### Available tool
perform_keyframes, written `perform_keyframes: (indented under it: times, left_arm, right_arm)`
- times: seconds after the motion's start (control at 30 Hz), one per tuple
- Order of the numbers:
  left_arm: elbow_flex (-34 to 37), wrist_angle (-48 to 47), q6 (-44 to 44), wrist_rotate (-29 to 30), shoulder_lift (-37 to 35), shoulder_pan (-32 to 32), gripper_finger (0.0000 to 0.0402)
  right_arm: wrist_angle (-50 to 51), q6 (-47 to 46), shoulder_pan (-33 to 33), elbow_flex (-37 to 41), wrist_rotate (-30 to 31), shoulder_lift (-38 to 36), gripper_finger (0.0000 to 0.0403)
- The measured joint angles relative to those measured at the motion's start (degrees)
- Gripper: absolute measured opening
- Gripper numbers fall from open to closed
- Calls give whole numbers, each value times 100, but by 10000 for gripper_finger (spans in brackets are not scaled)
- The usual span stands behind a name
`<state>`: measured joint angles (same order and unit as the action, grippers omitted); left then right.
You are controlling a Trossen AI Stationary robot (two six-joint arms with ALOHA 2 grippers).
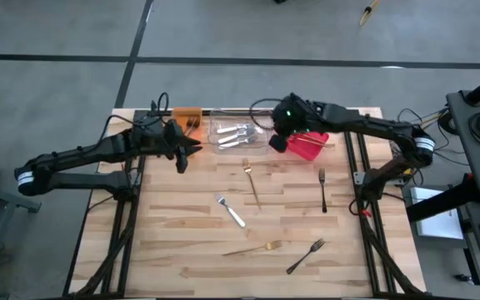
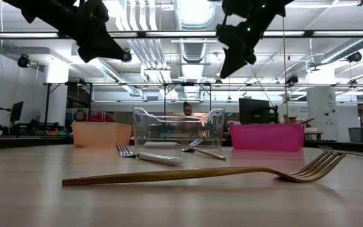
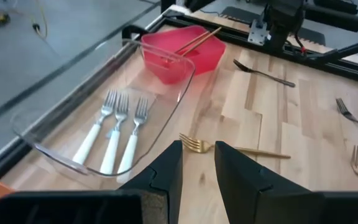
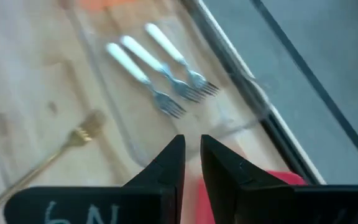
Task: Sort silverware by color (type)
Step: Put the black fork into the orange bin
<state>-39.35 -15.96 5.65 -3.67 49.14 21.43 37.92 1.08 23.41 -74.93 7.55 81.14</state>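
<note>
My left gripper (image 1: 183, 158) hovers open by a narrow gap near the orange bin (image 1: 187, 115), holding nothing; in its wrist view the fingers (image 3: 198, 155) point at a gold fork (image 3: 229, 148). My right gripper (image 1: 278, 142) hangs between the clear bin (image 1: 223, 143) and the red bin (image 1: 311, 148), empty, its gap narrow (image 4: 192, 149). Three white-handled silver forks (image 3: 114, 134) lie flat in the clear bin. Gold pieces (image 3: 196, 40) lean on the red bin's rim. Loose on the table lie a gold fork (image 1: 251, 179), a black fork (image 1: 322, 187), a silver fork (image 1: 232, 211), another gold fork (image 1: 261, 247) and another black fork (image 1: 305, 256).
The three bins stand in a row along the table's far edge. Both arms' frames run down the table's left and right sides. Bare wood shows between the loose forks in the middle and near part. People sit in the room beyond the table (image 2: 186, 110).
</note>
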Motion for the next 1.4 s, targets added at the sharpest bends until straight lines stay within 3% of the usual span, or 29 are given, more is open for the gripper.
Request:
perform_keyframes:
  times: [0.2,0.47,0.97,1.13,1.4]
  left_arm:
    - [-15,7,390,1,252,0,76]
    - [-24,40,907,-9,632,-11,76]
    - [-26,332,1195,-34,794,-29,76]
    - [-26,332,1291,-39,794,-100,76]
    - [-26,336,1294,-39,794,-200,76]
  right_arm:
    - [-772,-259,-585,842,-6,-421,43]
    - [-747,-1548,-1115,1400,-75,-481,43]
    - [1372,-3405,-1129,1433,-418,-374,47]
    - [2050,-3348,-1143,1464,-654,-374,74]
    - [2254,-4259,-1138,1592,-739,-376,145]
